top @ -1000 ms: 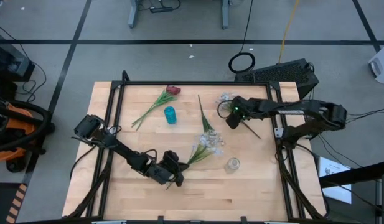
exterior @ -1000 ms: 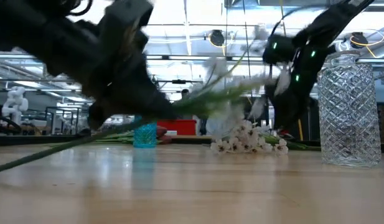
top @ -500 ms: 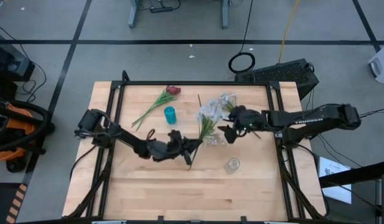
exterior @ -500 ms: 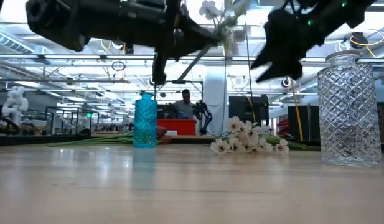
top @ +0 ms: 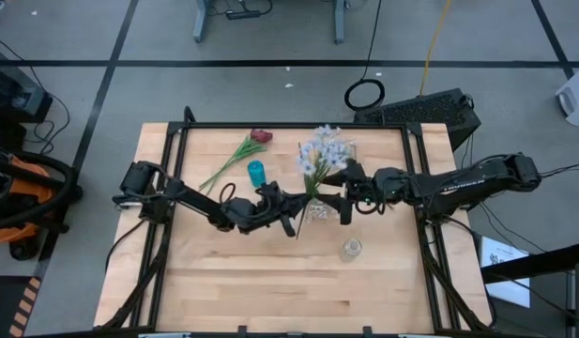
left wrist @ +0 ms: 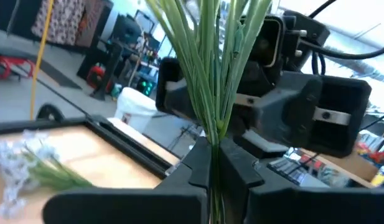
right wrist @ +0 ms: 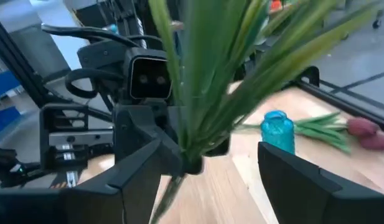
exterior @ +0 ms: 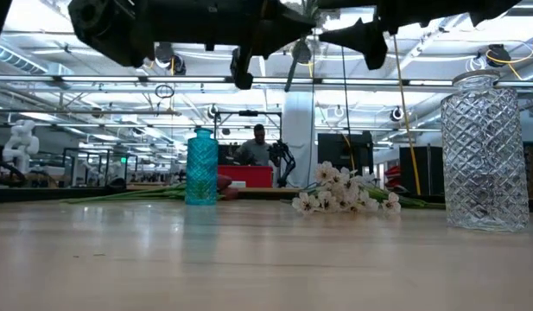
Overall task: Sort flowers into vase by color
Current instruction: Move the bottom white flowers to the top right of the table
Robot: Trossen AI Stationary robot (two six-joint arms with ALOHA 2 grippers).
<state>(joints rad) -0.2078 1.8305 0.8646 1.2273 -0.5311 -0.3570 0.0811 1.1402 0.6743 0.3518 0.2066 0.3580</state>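
Observation:
My left gripper [top: 297, 205] is shut on a spray of tiny white and pale blue blossoms [top: 324, 150] with green stems, held above the table's middle. My right gripper [top: 343, 193] is open and level, facing the left one. Its fingers [right wrist: 145, 171] stand on either side of the same green stems [right wrist: 207, 106]. A red tulip flower [top: 261, 137] lies flat near the far edge, beside the small blue vase [top: 257, 174]. A second white spray [exterior: 339, 192] lies on the table. The clear glass vase [top: 351, 249] stands nearer. My left gripper pinches the spray's bundled stems [left wrist: 214, 134] between its two fingers, low on the stems. The fingers come level from the table's left and lie across them. The spray is lifted clear and slants up toward the far edge, blossoms uppermost. Whether my right gripper touches the stems, I cannot tell.
Another pale blue spray [left wrist: 23, 165] lies by the far rail. A black frame [top: 289, 125] borders the table. The near half of the wood top [top: 270, 291] is bare but for the clear glass vase. Beyond the table, a room with a person [exterior: 259, 147] far off.
My left gripper has risen from the table's near middle, carrying the spray up and toward the far right. The spray has swung so that its blossoms point toward the far edge. My right gripper has moved from the far right toward the middle, up to the held stems.

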